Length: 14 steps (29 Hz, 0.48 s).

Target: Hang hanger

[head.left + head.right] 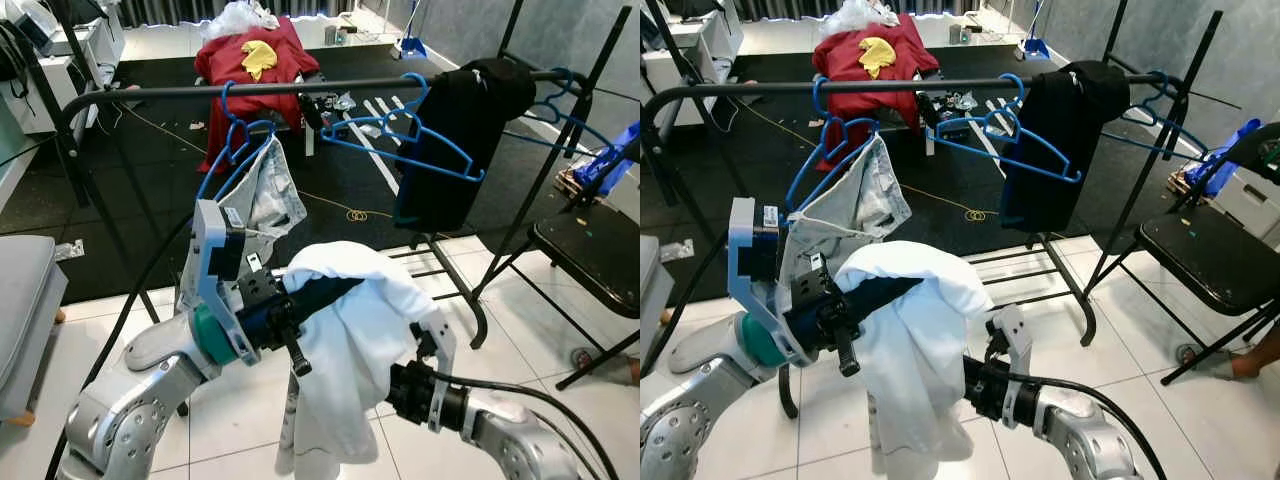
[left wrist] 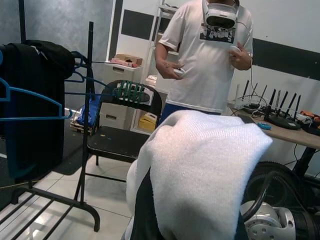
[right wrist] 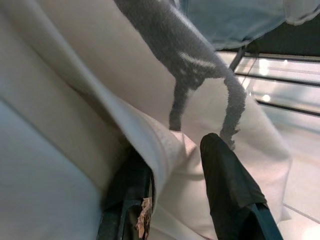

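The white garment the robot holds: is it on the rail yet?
Not yet. The white garment hangs between both grippers, below the black rail.

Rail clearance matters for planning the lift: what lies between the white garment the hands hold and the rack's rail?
In the left eye view, the pale shorts on a blue hanger hang between the white garment and the rail.

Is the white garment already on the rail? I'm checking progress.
No: the white garment hangs between the left tool and right tool, below the rail.
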### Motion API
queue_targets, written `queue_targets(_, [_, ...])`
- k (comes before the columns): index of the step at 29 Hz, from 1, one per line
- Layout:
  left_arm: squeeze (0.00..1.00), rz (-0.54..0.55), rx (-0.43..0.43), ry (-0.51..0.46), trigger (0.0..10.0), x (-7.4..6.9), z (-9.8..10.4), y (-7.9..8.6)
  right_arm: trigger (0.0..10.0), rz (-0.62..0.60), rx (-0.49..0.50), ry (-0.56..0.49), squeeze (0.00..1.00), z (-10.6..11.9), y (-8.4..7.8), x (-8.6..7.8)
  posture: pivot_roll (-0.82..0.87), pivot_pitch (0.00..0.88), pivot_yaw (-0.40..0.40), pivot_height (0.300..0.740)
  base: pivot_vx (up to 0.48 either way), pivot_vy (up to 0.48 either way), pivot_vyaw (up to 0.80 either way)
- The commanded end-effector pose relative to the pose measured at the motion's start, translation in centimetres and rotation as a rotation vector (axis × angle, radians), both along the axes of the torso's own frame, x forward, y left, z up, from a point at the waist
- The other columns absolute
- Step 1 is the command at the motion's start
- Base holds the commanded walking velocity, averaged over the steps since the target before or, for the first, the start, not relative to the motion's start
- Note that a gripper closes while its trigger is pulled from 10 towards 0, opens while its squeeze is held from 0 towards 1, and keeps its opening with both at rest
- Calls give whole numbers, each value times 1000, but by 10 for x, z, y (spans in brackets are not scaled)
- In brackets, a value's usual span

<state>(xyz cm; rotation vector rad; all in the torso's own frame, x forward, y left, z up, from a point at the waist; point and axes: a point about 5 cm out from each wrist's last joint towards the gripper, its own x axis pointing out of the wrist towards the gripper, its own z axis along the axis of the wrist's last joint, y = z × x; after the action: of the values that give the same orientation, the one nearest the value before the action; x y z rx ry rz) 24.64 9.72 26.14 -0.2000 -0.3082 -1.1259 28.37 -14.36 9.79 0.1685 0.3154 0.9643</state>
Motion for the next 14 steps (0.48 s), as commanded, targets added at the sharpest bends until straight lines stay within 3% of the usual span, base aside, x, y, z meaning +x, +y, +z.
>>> queue_targets(1, [0,-23,-9,-12,0,-2,3,-1,10000,13,-38,28,0,-9,-2,-3,-117,108,48,740,0,0,0])
queue_targets(6, [0,-21,-10,-12,0,-2,3,-1,10000,33,-73,30,0,-11,-2,-3,-116,107,46,740,0,0,0])
queue_targets(7, [0,-18,-12,-11,0,-2,3,-1,3686,-10,-116,19,0,-14,-5,3,-112,105,41,740,0,0,0])
queue_targets(8, [0,-18,-12,-11,0,-2,3,-1,3686,-10,-116,19,0,-14,-5,3,-112,105,41,740,0,0,0])
queue_targets(9, [0,-16,-13,-11,0,-3,3,-1,3059,-48,-125,11,0,-13,-6,7,-113,105,42,740,0,0,0])
queue_targets(10, [0,-15,-13,-10,0,-3,3,-1,0,-88,-127,4,0,-12,-8,11,-112,106,42,740,0,0,0])
queue_targets(14, [0,-13,-13,-5,0,-3,2,-1,0,-192,-103,-43,0,-4,-14,21,-115,105,44,740,0,0,0])
